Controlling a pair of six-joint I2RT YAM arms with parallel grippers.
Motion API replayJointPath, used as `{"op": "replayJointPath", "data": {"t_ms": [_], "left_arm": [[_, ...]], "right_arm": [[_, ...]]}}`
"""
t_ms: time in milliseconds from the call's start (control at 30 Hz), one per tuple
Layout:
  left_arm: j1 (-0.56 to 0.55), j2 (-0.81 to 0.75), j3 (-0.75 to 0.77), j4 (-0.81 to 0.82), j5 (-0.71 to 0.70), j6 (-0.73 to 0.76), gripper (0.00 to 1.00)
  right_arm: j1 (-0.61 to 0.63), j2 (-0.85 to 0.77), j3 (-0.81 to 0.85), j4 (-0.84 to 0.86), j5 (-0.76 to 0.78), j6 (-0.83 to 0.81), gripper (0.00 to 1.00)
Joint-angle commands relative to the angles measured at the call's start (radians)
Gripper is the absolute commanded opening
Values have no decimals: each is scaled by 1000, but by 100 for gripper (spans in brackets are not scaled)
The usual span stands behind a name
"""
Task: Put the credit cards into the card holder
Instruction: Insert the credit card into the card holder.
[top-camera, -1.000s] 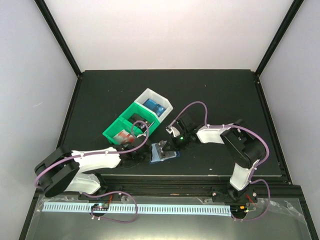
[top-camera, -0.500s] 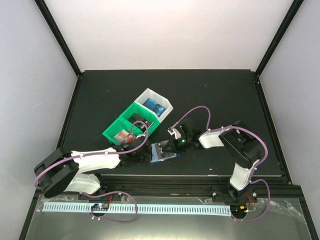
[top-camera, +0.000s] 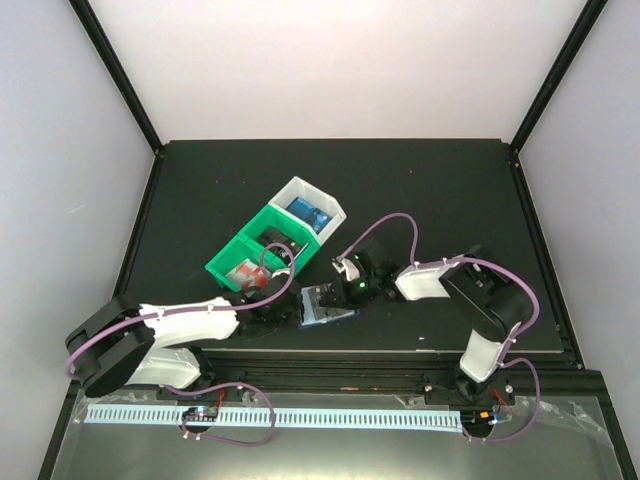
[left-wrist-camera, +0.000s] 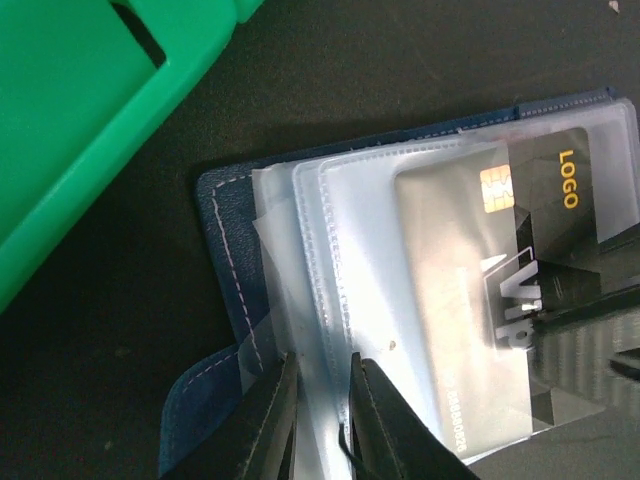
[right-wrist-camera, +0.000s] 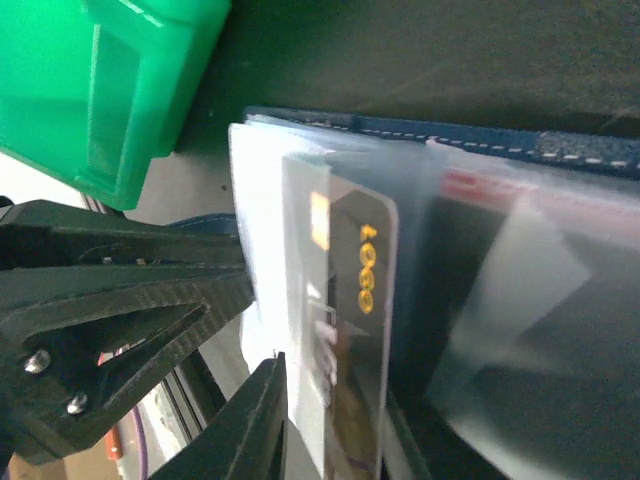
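Observation:
The dark blue card holder (top-camera: 325, 303) lies open near the table's front edge, its clear sleeves (left-wrist-camera: 300, 260) fanned out. A black credit card (left-wrist-camera: 480, 290) with a gold chip and "LOGO" sits partly inside a sleeve. My left gripper (left-wrist-camera: 320, 400) is shut on the near edge of the sleeves, a strip of plastic pinched between its fingers. My right gripper (right-wrist-camera: 330, 400) straddles the same card (right-wrist-camera: 365, 290) and its sleeve from the other side. Its jaws stand apart and open. In the top view the left gripper (top-camera: 290, 308) and right gripper (top-camera: 345, 290) flank the holder.
A green bin (top-camera: 262, 250) with red-and-white cards (top-camera: 245, 272) and a white bin (top-camera: 310, 210) with blue cards (top-camera: 308, 212) stand just behind the holder. The green bin's wall (left-wrist-camera: 80, 120) is close to my left fingers. The table's front edge runs just below the holder.
My right gripper has slid slightly toward the table's front edge, and its jaws have opened off the black card. The left gripper has stayed put on the sleeves.

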Motion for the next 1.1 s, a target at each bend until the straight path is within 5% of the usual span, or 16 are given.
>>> {"op": "replayJointPath", "data": {"t_ms": [0,300,667,1067], "left_arm": [[-10,-28,-27,-98,-6,-4,17],[-10,-21,-31,-74,14,7,17],[-10,-8,-40,-46,37,7,17],[-10,-31,-52,-34,43,7,22]], "right_arm": [[10,-92,8,-133,127,-32,29],[39,-131,54,-280,256,-40,49],[88,-65,100,-255,166,-53,30],[91,-31,95,-149,54,-22,28]]}}
